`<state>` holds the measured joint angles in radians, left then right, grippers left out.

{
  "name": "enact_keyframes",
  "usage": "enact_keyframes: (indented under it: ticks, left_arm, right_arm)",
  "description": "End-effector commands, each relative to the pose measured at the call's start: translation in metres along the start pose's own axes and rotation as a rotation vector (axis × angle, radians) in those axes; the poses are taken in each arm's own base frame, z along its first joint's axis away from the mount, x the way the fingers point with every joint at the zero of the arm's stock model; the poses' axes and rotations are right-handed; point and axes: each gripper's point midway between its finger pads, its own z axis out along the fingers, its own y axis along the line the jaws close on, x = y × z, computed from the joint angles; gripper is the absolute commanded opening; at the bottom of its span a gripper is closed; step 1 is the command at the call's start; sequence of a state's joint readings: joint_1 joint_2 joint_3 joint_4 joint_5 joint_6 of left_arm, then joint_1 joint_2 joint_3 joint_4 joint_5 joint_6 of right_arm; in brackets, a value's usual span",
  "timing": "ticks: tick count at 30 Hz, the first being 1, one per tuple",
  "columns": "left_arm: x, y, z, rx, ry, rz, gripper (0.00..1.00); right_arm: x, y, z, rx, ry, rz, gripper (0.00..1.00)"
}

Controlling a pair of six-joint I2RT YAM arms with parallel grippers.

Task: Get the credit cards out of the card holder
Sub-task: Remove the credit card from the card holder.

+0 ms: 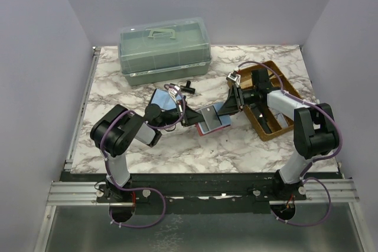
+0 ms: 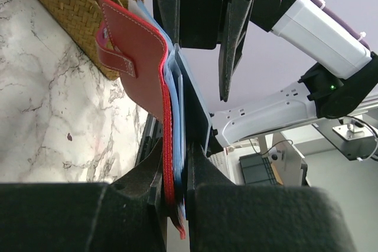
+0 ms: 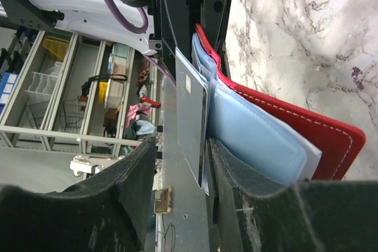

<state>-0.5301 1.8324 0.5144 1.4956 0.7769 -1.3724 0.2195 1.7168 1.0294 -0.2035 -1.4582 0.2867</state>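
Left gripper (image 2: 176,205) clamps the holder (image 2: 139,57), mid-frame in the top view. Right gripper (image 3: 183,146) stands open astride the grey card (image 3: 192,104): pinch it squarely, then draw straight out along the pocket.

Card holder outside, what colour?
The card holder is red outside with pale stitching; left wrist view shows it best.

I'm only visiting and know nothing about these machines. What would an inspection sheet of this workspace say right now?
Surface: white marbled table.
Job's things: red card holder, folded open; a grey credit card sticks out of it.
Clutter: green toolbox, wicker tray, blue folding case.
Grippers: left end effector shut on the card holder; right end effector open, fingers either side of the credit card.
Cables: purple cables along both arms.
Surroundings: plain pale walls; storage shelves beyond.
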Motion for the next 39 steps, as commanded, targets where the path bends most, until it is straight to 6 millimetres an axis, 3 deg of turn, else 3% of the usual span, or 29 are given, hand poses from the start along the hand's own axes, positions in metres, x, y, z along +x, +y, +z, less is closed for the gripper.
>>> enact_keyframes:
  ticks: [1, 6, 13, 22, 25, 29, 34, 39]
  left_arm:
    - [-0.009, -0.03, 0.007, 0.128, -0.038, 0.145, 0.0]
    - [-0.013, -0.032, 0.007, 0.126, -0.067, 0.16, 0.0]
    - [-0.017, -0.032, 0.01, 0.12, -0.112, 0.168, 0.0]
    - [-0.013, -0.026, 0.015, 0.101, -0.139, 0.153, 0.0]
    - [-0.014, -0.025, 0.014, 0.093, -0.146, 0.15, 0.0]
    - [-0.012, -0.021, 0.011, 0.079, -0.144, 0.143, 0.0]
    - [-0.01, -0.017, 0.003, 0.064, -0.146, 0.134, 0.0]
    - [-0.009, -0.021, -0.009, 0.066, -0.134, 0.154, 0.0]
  right_arm:
    - [-0.003, 0.0, 0.003, -0.003, 0.009, -0.007, 0.45]
    - [-0.006, -0.017, 0.003, 0.109, -0.01, 0.001, 0.53]
    - [-0.005, -0.024, 0.009, 0.133, 0.005, 0.013, 0.53]
    - [-0.006, -0.037, 0.012, 0.193, 0.01, 0.018, 0.37]
    - [-0.006, -0.035, 0.012, 0.173, 0.012, 0.022, 0.26]
    - [-0.005, -0.026, 0.013, 0.129, 0.017, 0.01, 0.01]
    - [-0.007, -0.012, 0.006, 0.058, -0.001, -0.008, 0.0]
    - [-0.011, -0.011, -0.013, 0.051, -0.059, -0.003, 0.0]
